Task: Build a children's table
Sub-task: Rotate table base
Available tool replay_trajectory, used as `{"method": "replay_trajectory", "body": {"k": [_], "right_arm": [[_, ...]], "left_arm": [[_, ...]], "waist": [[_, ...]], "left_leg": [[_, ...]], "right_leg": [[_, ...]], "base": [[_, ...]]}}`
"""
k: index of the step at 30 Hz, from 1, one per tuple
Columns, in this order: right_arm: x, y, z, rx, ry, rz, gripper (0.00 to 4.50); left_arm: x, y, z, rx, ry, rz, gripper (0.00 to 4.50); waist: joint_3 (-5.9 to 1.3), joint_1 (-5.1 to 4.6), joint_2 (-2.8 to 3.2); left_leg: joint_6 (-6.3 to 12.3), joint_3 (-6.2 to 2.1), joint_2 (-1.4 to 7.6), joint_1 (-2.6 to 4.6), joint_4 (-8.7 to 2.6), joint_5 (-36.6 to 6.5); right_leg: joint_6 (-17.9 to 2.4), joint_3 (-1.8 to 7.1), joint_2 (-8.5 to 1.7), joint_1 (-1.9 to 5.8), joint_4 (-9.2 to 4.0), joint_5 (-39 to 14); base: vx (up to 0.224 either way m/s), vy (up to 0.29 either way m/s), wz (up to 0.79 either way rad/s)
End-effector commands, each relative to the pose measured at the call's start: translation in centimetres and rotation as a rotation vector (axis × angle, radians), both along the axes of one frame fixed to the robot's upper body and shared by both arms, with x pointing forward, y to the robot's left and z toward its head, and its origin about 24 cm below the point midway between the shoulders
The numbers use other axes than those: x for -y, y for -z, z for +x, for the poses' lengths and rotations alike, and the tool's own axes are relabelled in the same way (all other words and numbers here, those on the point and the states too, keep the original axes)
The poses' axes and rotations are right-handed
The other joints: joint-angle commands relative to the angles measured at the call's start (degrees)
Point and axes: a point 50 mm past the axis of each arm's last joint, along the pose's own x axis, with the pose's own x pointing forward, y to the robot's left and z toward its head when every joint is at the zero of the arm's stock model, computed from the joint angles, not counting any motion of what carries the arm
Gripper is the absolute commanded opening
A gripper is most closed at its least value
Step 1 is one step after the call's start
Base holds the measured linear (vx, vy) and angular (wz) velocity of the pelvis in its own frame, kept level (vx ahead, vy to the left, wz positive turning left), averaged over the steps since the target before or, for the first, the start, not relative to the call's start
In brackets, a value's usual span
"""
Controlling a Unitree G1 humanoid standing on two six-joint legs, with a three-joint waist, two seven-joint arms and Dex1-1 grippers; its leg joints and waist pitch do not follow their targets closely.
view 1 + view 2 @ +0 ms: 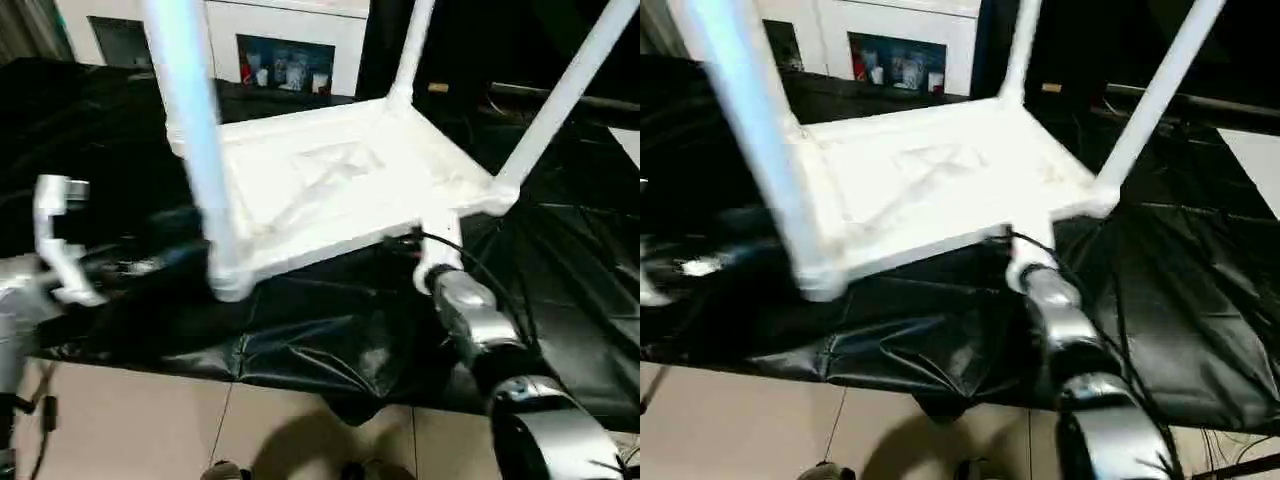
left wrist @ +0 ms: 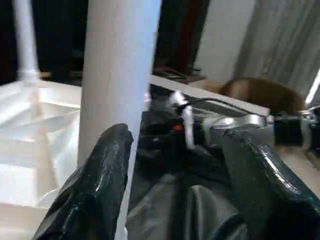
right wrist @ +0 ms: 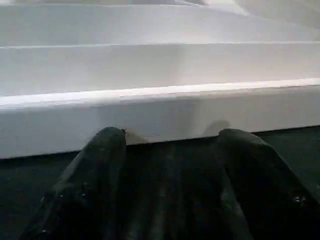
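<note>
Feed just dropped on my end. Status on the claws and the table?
Left claw open beside near leg. Right claw open at tabletop edge, holding nothing. Table upside down on black sheet, four legs up.

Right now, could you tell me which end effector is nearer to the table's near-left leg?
The left. The left end effector is open right beside that leg, one finger against it. The right end effector is open too, at the tabletop's near edge towards the right corner.
</note>
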Motion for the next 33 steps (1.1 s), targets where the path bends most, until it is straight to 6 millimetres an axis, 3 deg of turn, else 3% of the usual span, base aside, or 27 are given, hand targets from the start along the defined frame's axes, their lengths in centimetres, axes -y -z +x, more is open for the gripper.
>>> {"method": "replay_trajectory", "body": {"k": [1,8,9,12,13,15,16,21,22,24,25,28,33], "right_arm": [[-0.7,-0.9,0.5,0.040,-0.048,0.007,3.29],[-2.0,-1.0,0.4,0.061,-0.147,-0.012,3.29],[-1.9,-0.9,0.3,0.062,-0.145,-0.020,3.29],[-1.7,-0.9,0.3,0.064,-0.139,-0.031,3.29],[-1.2,-0.8,0.3,0.063,-0.126,-0.031,3.29],[-0.6,-0.7,0.2,0.063,-0.113,-0.034,3.29],[-0.2,-0.6,0.1,0.062,-0.103,-0.040,3.29],[0.4,-0.4,-0.1,0.057,-0.087,-0.051,3.29],[0.7,-0.2,-0.1,0.054,-0.071,-0.059,3.29],[0.8,-0.3,-0.1,0.055,-0.062,-0.059,3.29],[0.8,-0.3,-0.1,0.055,-0.061,-0.059,3.29],[0.7,-0.4,0.1,0.058,-0.061,-0.058,3.29],[0.1,-0.9,0.5,0.068,-0.068,-0.058,3.29]], "left_arm": [[2.2,-0.6,0.4,0.009,0.074,-0.028,3.20],[4.9,0.7,2.3,-0.034,0.057,0.008,3.20],[4.8,0.7,2.4,-0.038,0.051,0.013,3.20],[4.4,0.6,2.5,-0.044,0.046,0.004,3.20],[3.9,0.3,2.2,-0.045,0.047,-0.002,3.20],[3.1,0.1,1.4,-0.068,0.071,0.001,3.20],[2.5,0.0,0.8,-0.092,0.092,0.003,3.20],[1.0,0.2,-0.3,-0.132,0.082,0.078,3.20],[-0.4,0.5,-0.5,-0.135,0.020,0.139,3.20],[-1.6,0.3,-0.1,-0.087,-0.070,0.155,3.20],[-1.9,0.2,0.1,-0.063,-0.101,0.153,3.20],[-1.6,-0.1,1.3,0.022,-0.165,0.133,3.20],[0.1,-0.2,2.8,0.071,-0.156,0.081,3.20]], "waist": [[-3.72,-0.26,0.95],[-3.68,-0.37,0.84],[-3.71,-0.32,1.24],[-3.74,-0.58,1.10],[-3.79,-0.53,1.54],[-3.75,-0.74,1.42],[-3.77,-0.81,1.71],[-3.53,-1.15,1.91],[-3.45,-1.13,1.90],[-3.33,-1.28,1.60],[-3.29,-1.35,1.75],[-3.30,-1.18,1.59],[-3.59,-0.87,1.43]], "left_leg": [[-0.30,-0.16,0.62,0.78,-4.07,-11.71],[0.09,-0.19,0.64,0.71,-4.06,-11.64],[0.01,-0.29,0.58,0.66,-4.01,-11.34],[-0.07,-0.26,0.47,0.57,-3.98,-11.12],[-0.16,-0.30,0.50,0.68,-3.97,-11.18],[-0.14,-0.33,0.51,0.57,-4.01,-11.41],[-0.23,-0.31,0.46,0.70,-3.99,-11.58],[-0.12,-0.24,0.57,0.83,-4.14,-12.96],[-0.11,-0.29,0.59,0.85,-4.18,-13.46],[-0.15,-0.36,0.56,0.81,-4.26,-14.10],[-0.41,-0.32,0.44,0.89,-4.19,-14.48],[-0.55,-0.33,0.57,1.07,-4.25,-14.83],[-0.12,-0.28,0.64,0.73,-4.15,-12.23]], "right_leg": [[-10.95,2.55,-2.86,3.37,-3.80,-10.40],[-10.21,2.51,-2.87,3.28,-4.21,-12.16],[-10.14,2.52,-2.99,3.40,-4.06,-12.00],[-10.48,2.52,-2.84,3.48,-4.04,-11.17],[-10.81,2.50,-2.86,3.46,-3.96,-10.59],[-11.28,2.43,-2.77,3.48,-3.77,-9.82],[-11.47,2.42,-2.71,3.46,-3.82,-9.58],[-12.24,2.40,-2.55,3.24,-3.99,-9.65],[-12.16,2.41,-2.62,3.18,-4.09,-10.36],[-11.49,2.41,-2.61,3.25,-4.48,-12.30],[-11.11,2.47,-2.61,3.17,-4.52,-13.28],[-10.78,2.52,-2.72,3.03,-4.62,-14.25],[-11.76,2.58,-2.94,3.32,-3.97,-10.47]], "base": [[0.000,0.000,0.00],[0.000,0.000,0.00],[0.000,0.000,0.00],[0.000,0.000,0.00],[0.000,0.000,0.00],[0.000,0.000,0.00],[0.000,0.000,0.00],[0.000,0.000,0.00],[0.000,0.000,0.00],[0.000,0.000,0.00],[0.000,0.000,0.00],[0.000,0.000,0.00],[0.000,0.000,0.00]]}}
